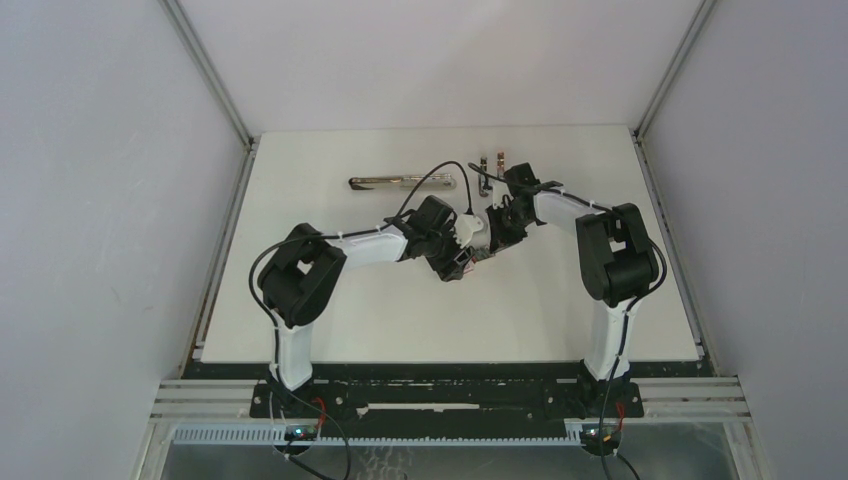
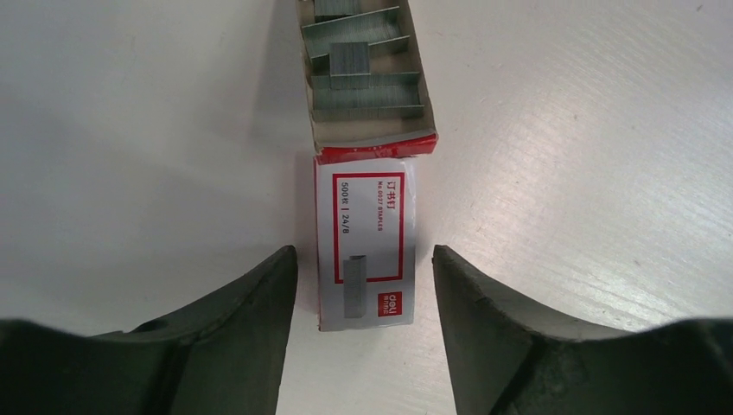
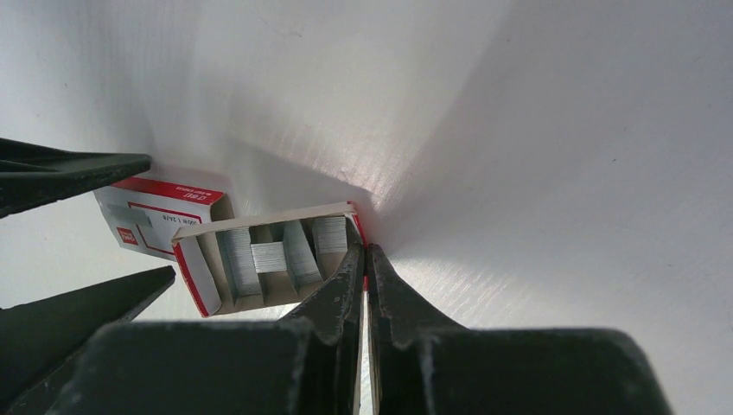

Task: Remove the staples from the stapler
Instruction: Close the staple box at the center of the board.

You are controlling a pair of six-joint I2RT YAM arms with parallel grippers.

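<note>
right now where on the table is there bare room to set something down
Bare: the near strip of table between the arm bases; the far-left corner beside the stapler. Crowded: the middle, where left claw and right claw meet at the box.

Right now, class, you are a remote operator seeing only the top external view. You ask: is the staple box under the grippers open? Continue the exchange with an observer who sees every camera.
Observer: Yes. The tray is out of the sleeve, lying end to end with it.
Operator: Anything in the tray?
Observer: Several staple strips lie in it.
Operator: Is the left gripper holding the sleeve?
Observer: No. The left gripper is open, one finger on each side of the sleeve, gaps showing.
</note>
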